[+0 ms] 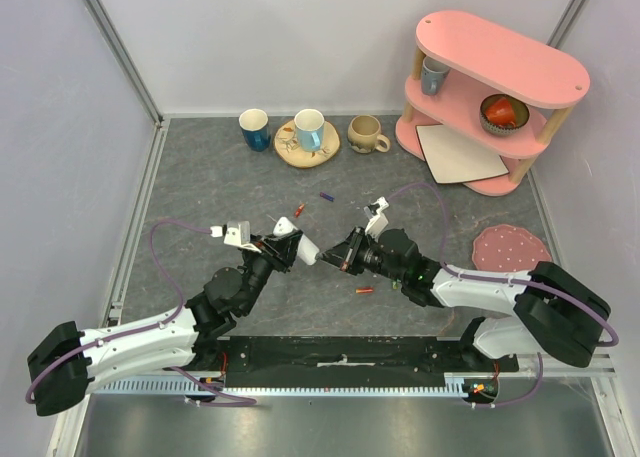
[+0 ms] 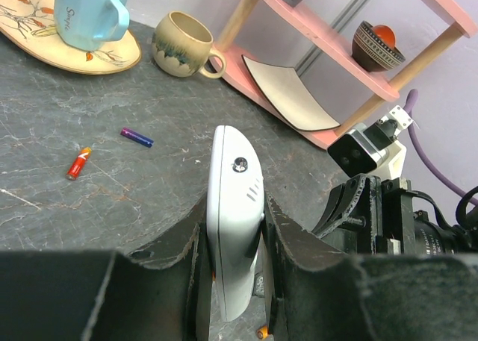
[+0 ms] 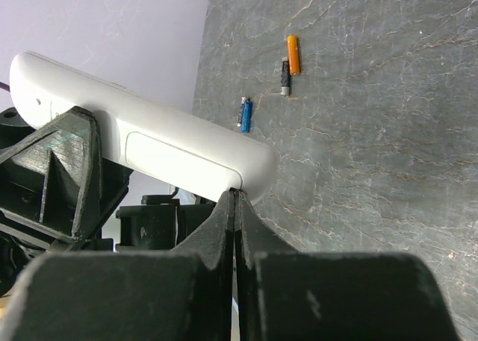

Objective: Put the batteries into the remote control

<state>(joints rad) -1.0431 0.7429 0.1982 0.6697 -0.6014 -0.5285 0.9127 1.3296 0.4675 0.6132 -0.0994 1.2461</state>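
The left claw [image 2: 237, 210] grasps the remote control [image 2: 231, 162] above the surface [image 2: 75, 207]. The right claw [image 3: 235, 201], clenched empty, touches its end. A hard push there could twist it loose. Two batteries [image 3: 293, 54] lie beyond the remote control.

A dark grey, marbled table [image 1: 200, 177] is seen. Along its far edge a blue cup [image 1: 254, 129], a round plate [image 1: 296, 157] (a pale blue mug is carried on it) and a beige mug [image 1: 366, 134] are lined up. A pink shelf unit [image 1: 500, 52] is set in the far right corner, and a pink dotted mat [image 1: 511, 248] is laid near the right edge. Toward the middle a red-orange battery [image 1: 299, 211] and a purple battery [image 1: 326, 196] are found near each other. A second red-orange battery [image 1: 365, 291] is left nearer the front, well apart. In the right wrist view an orange battery [image 3: 293, 54], a black battery [image 3: 285, 77] and a blue battery [image 3: 245, 113] are shown close together on the same surface.
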